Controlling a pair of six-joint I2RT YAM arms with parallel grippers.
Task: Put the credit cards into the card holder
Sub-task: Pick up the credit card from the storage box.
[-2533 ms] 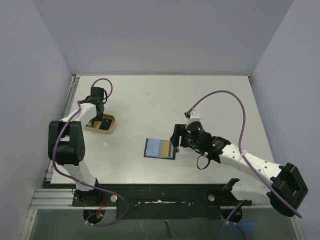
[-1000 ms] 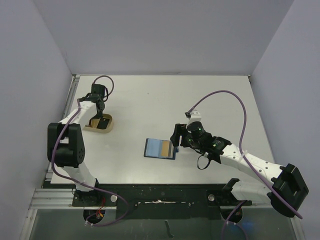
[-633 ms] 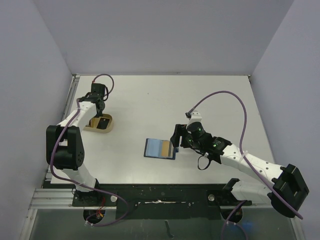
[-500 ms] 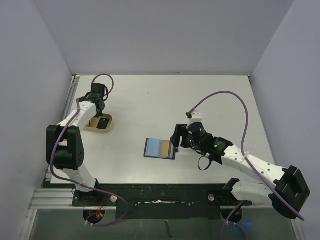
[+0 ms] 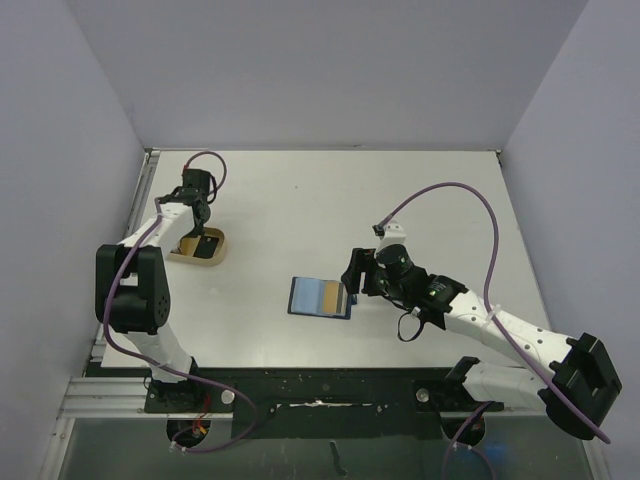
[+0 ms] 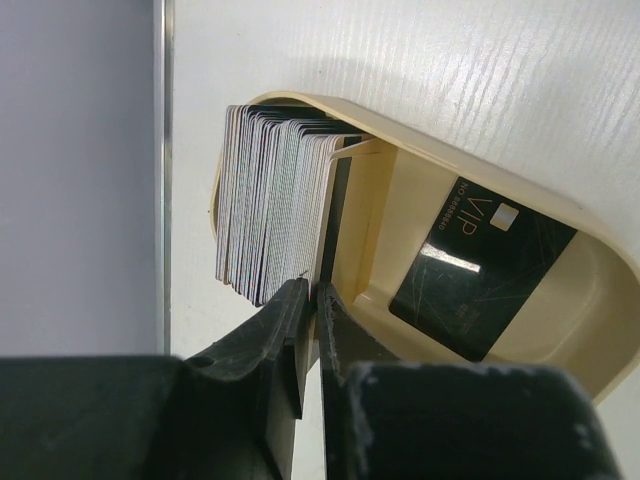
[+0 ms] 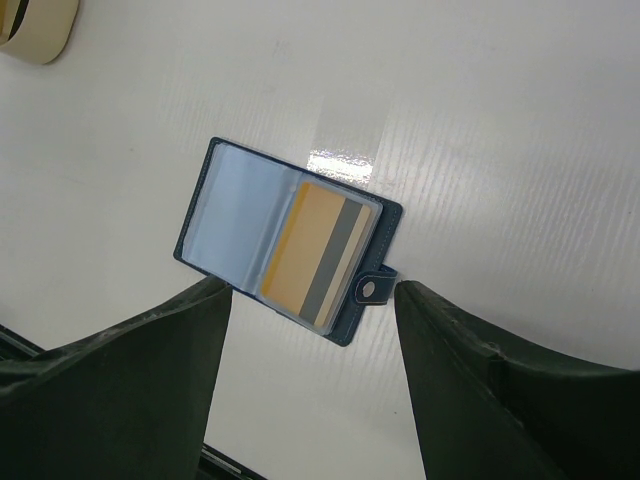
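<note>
The card holder [image 7: 285, 240] lies open on the table, dark blue outside and light blue inside, with a tan/gold credit card [image 7: 320, 255] with a grey stripe in its right pocket. My right gripper [image 7: 310, 295] hangs open just above it, its fingers on either side of the snap tab [image 7: 372, 288]. At the far left, my left gripper [image 6: 316, 292] is shut on the edge of the end card of a stack of cards [image 6: 270, 200] standing on edge in the beige tray [image 6: 480, 180]. A black credit card [image 6: 480, 265] marked VIP lies flat in that tray.
The tray [image 5: 200, 247] sits near the table's left rail [image 5: 145, 200]. The card holder [image 5: 320, 297] is mid-table, just left of the right gripper [image 5: 352, 285]. A purple cable [image 5: 470, 200] arcs above the right arm. Walls close in on three sides.
The left gripper has risen slightly at the tray since the earliest frame. The right arm has barely shifted, and the card holder has not moved.
</note>
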